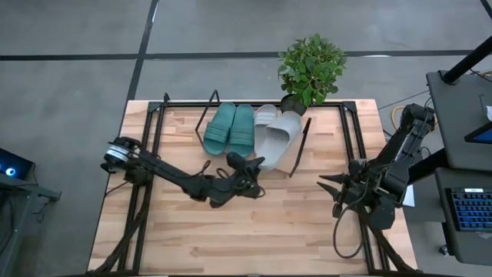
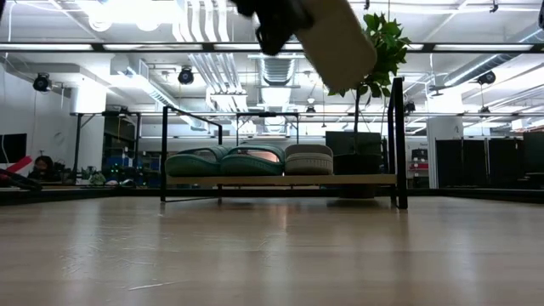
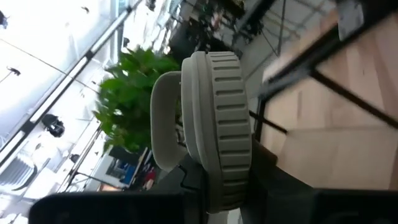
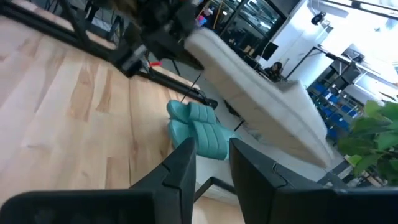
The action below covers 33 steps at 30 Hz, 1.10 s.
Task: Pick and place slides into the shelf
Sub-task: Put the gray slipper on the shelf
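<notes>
You see three slides (image 1: 241, 128) side by side on the shelf (image 1: 294, 162); a fourth slide (image 1: 282, 145) hangs above its right end, a plant (image 1: 311, 68) behind.

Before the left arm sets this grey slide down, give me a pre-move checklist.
1. Grip: left gripper shut on the grey slide, held in the air. Ok.
2. Free slot: shelf bare to the right of the three slides already there. Ok.
3. Placed slides: two teal slides and one grey sit side by side. Ok.
4. Right gripper waits over the table's right side, away from the shelf. Ok.
5. Clearance to the shelf's right end frame: cannot tell.
</notes>
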{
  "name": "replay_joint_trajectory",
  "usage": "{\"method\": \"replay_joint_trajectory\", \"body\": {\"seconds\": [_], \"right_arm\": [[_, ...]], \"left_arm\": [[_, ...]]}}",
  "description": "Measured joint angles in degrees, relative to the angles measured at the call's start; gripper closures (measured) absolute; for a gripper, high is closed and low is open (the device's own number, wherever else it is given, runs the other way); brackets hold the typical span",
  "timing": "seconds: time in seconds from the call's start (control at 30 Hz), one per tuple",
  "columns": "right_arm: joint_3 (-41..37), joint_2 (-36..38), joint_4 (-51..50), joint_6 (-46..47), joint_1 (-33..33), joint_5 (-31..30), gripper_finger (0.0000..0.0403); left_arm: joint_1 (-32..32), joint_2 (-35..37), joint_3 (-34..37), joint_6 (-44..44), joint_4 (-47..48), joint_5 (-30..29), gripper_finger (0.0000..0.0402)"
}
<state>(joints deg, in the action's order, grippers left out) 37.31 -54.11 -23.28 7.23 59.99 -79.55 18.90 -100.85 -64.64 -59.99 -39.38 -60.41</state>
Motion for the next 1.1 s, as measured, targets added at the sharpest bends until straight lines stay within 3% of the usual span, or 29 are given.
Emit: {"method": "replay_joint_trajectory", "body": {"seconds": [0.53,0.7,0.83,1.1], "right_arm": [[1.1,-2.7,0.0,-0.8,0.0,0.0,0.0323],[1.1,-2.7,0.0,-0.8,0.0,0.0,0.0327],[1.0,-2.7,-0.1,-0.8,0.1,0.0,0.0327],[0.9,-2.7,-0.2,-0.8,0.0,0.0,0.0326]], "left_arm": [[-4.4,-13.5,-7.0,0.6,1.6,-0.1,0.0369],[-4.6,-17.4,-10.3,-1.8,2.4,-3.8,0.0369],[-4.9,-18.8,-11.5,-2.4,2.4,-5.3,0.0369],[-5.3,-19.0,-11.1,-0.6,2.6,-2.2,0.0370]]}}
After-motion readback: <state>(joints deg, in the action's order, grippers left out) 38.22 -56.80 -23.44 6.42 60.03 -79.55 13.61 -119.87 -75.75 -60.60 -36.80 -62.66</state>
